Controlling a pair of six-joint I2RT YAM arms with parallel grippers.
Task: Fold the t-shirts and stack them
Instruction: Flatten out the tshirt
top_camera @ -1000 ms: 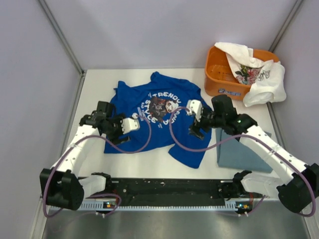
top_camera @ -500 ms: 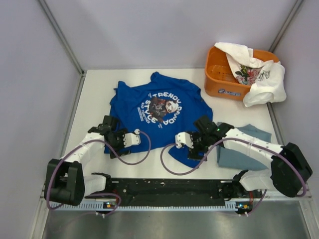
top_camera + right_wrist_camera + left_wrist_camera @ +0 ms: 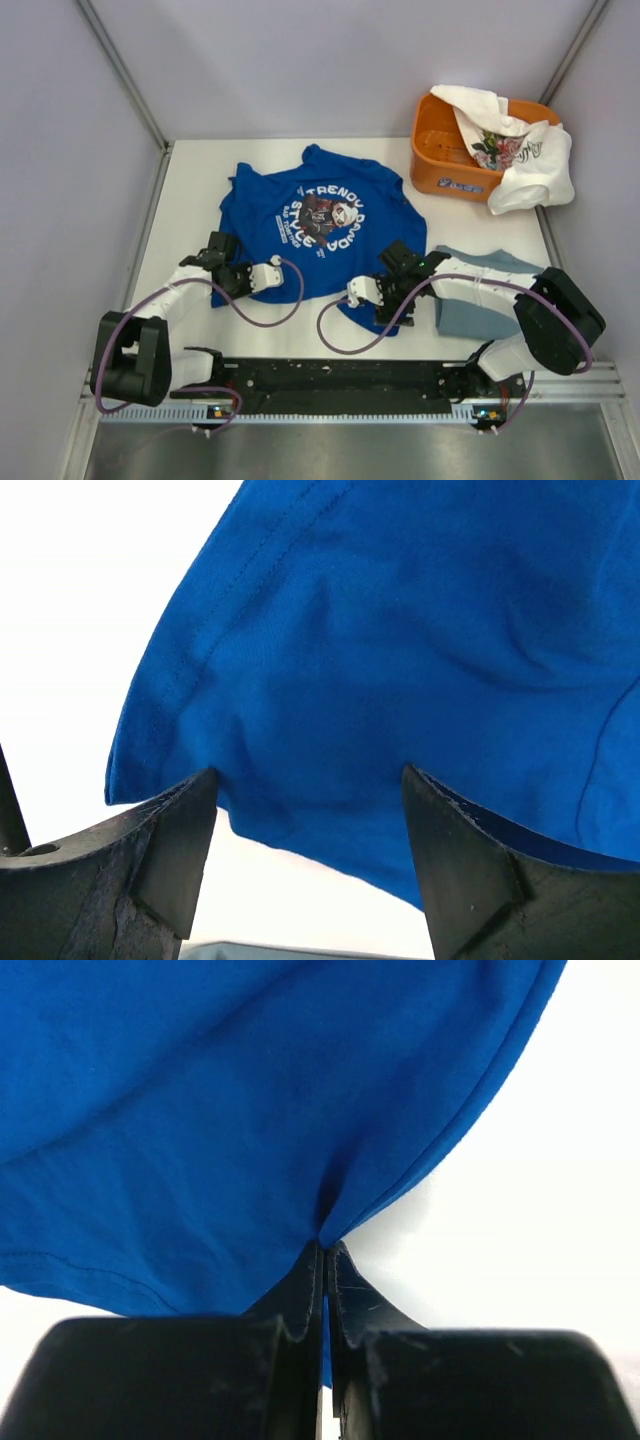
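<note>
The left pincer (image 3: 325,1250) is clamped tight on the near side edge of the royal-blue t-shirt (image 3: 275,205), which lies spread on the tabletop (image 3: 190,180) beyond both pincers, its length running left to right from hem to collar. The right pincer (image 3: 310,780) stands open with the near sleeve between its jaws, unpinched; I reckon it must close before any fold forward.

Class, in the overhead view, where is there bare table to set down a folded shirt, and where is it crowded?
Free: the far-left corner of the white table, between the walls and the royal-blue printed t-shirt, plus a narrow gap between that shirt and the orange plastic basket. Crowded: the near right, under the folded grey-blue t-shirt.
</note>
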